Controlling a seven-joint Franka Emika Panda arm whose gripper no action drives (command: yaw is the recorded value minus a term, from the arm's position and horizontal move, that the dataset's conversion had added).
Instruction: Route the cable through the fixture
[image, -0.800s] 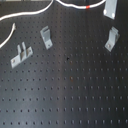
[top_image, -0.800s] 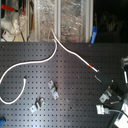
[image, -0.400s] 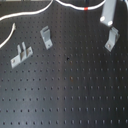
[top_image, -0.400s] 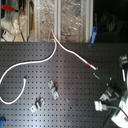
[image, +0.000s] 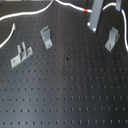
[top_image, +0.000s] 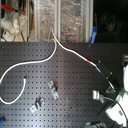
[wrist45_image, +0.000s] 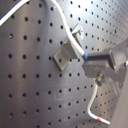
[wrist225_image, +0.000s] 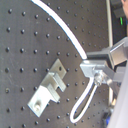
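I see the black perforated metal board (image: 70, 90), and the long white cable with a red band (top_image: 40, 62) snaking across it. My grey metal gripper (wrist225_image: 95, 70) is clamped on the cable beside a small grey metal bracket (wrist225_image: 47, 92).

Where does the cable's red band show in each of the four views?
First exterior view: red band at the top edge, just left of the gripper.
Second exterior view: band right of centre, on the cable.
First wrist view: a reddish tip shows at the cord's end; whether it is the band is unclear.
Second wrist view: near the bottom, on the cable below the gripper.
Shared landmark: the bracket nearest the gripper.
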